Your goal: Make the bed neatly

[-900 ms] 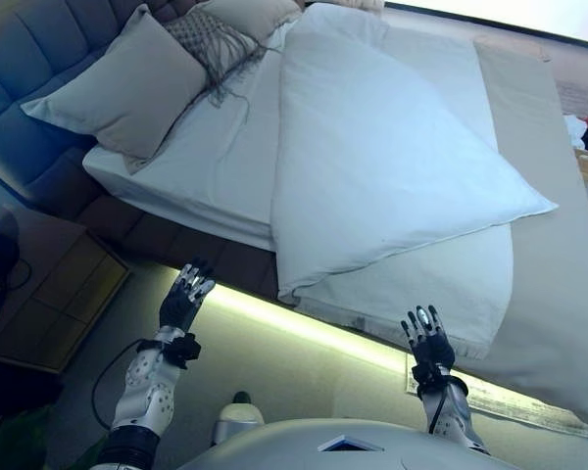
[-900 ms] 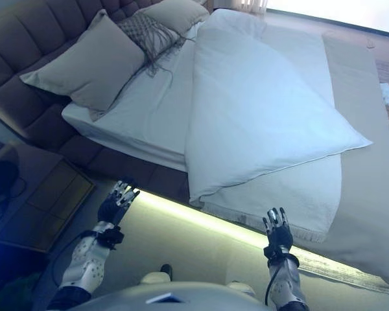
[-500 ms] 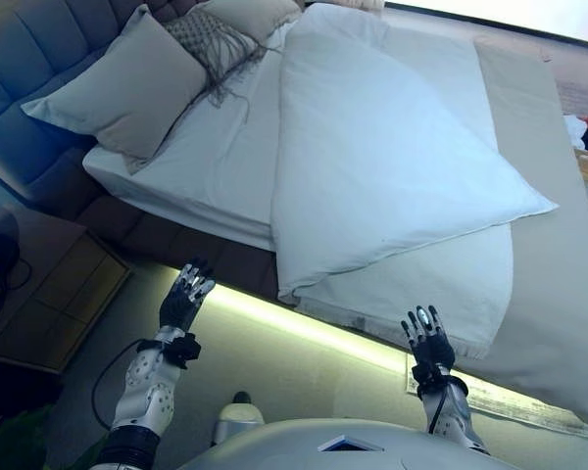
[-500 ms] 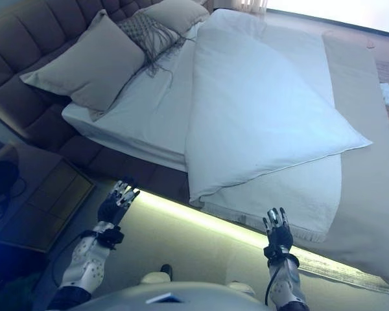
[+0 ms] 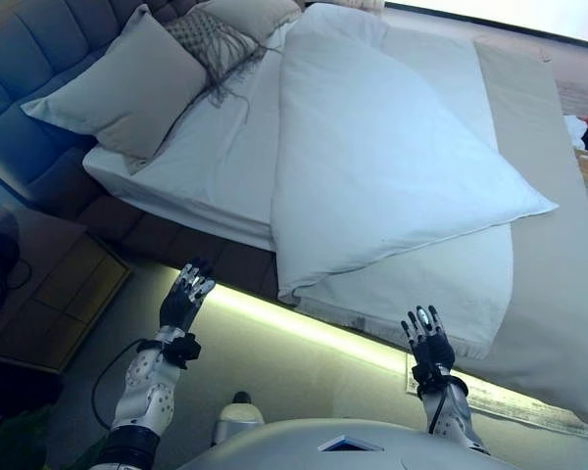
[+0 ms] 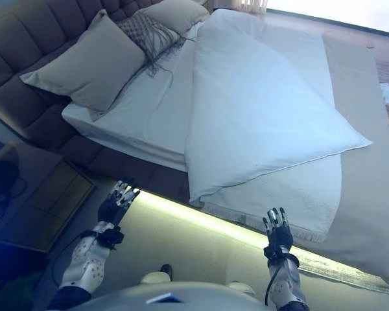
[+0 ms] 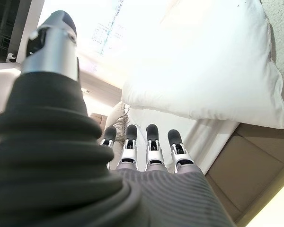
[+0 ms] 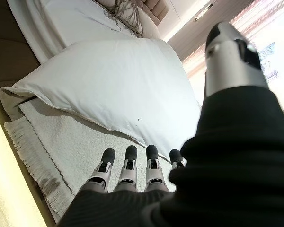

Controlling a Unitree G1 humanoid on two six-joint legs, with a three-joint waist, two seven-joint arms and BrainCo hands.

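Left hand (image 5: pixel 186 294): it hung at the near side of the bed, fingers straight and spread, grasping nothing; it was short of the mattress edge, with the lit strip under the frame just beyond it.
Right hand (image 5: pixel 428 343): it was raised the same way further toward the foot, fingers loose and empty; its tips sat over the edge of the fringed blanket (image 5: pixel 441 279) that drooped over the side.
Duvet (image 5: pixel 382 166): the white duvet lay folded back on itself in a slanted heap, one corner pointing toward the foot; the sheet (image 5: pixel 211 162) near the head was left bare.
Pillows: a large grey pillow (image 5: pixel 127 83) leaned at the headboard (image 5: pixel 24 59), a tasselled cushion (image 5: pixel 211 39) beside it.
Step in hand, as I judge it: the reach-in; neither hand had touched cloth, so the making had not really begun.
Next move, as I judge it: both hands needed to go forward to the duvet's near edge and close on it well apart; then a pull toward the pillows, spreading it flat.
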